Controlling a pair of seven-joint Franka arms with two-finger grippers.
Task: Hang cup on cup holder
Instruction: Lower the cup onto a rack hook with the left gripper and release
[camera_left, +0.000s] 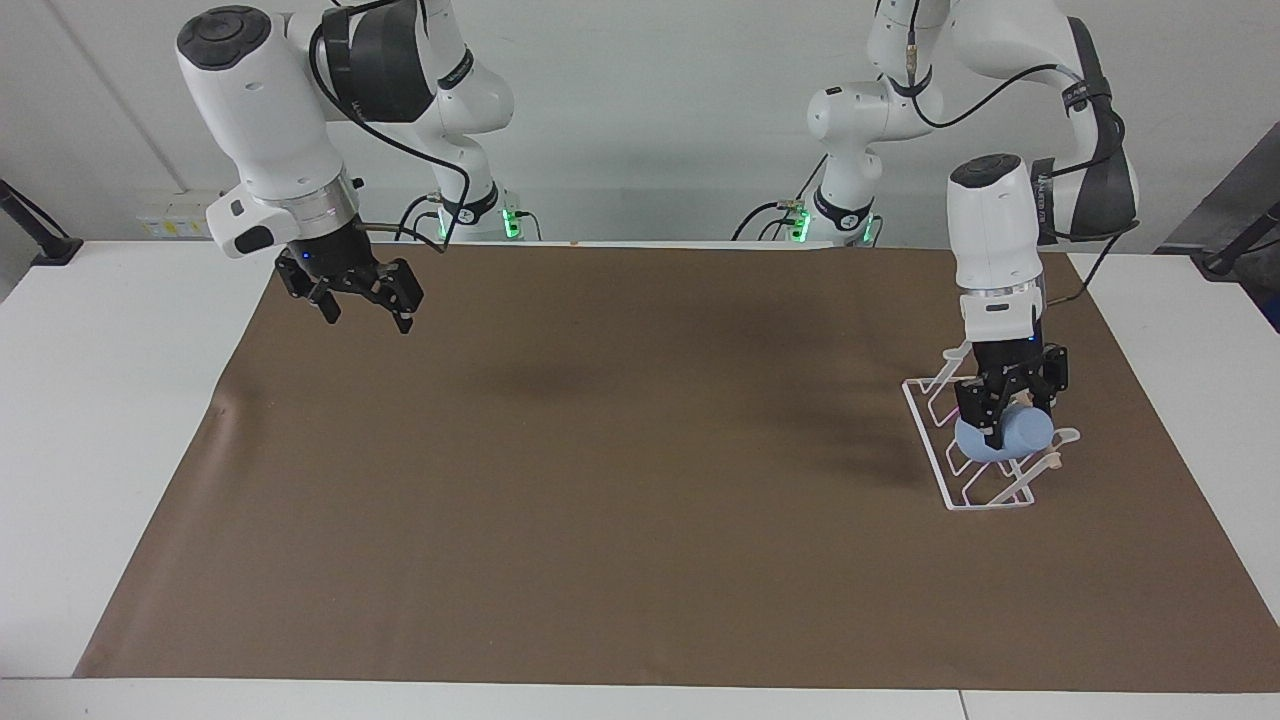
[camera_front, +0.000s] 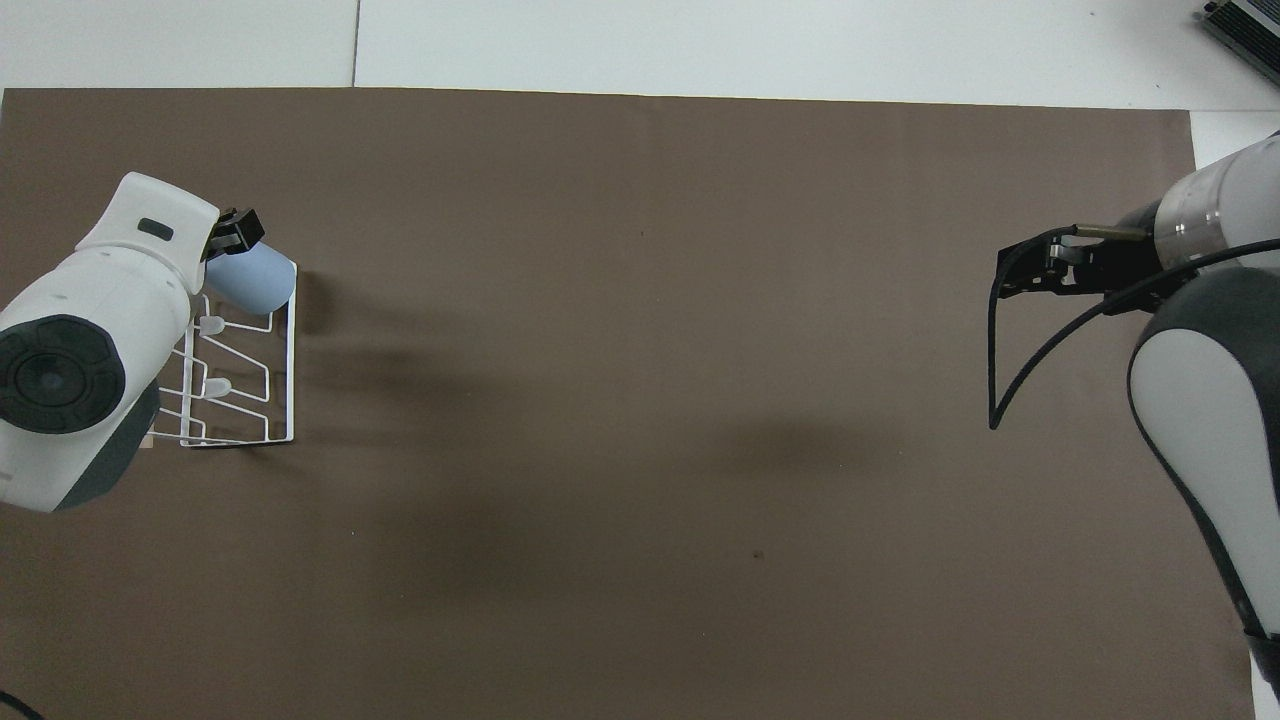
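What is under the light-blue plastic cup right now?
The white wire cup holder lies under the cup, with the left gripper open beside it. The cup covers whichever prong it sits over.

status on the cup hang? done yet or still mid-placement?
Mid-placement. Done: the cup is picked up and carried to the cup holder. Now: the left gripper is open at the cup, which is tilted over the prongs farthest from the robots. Left: retract. The right gripper waits open over the mat.
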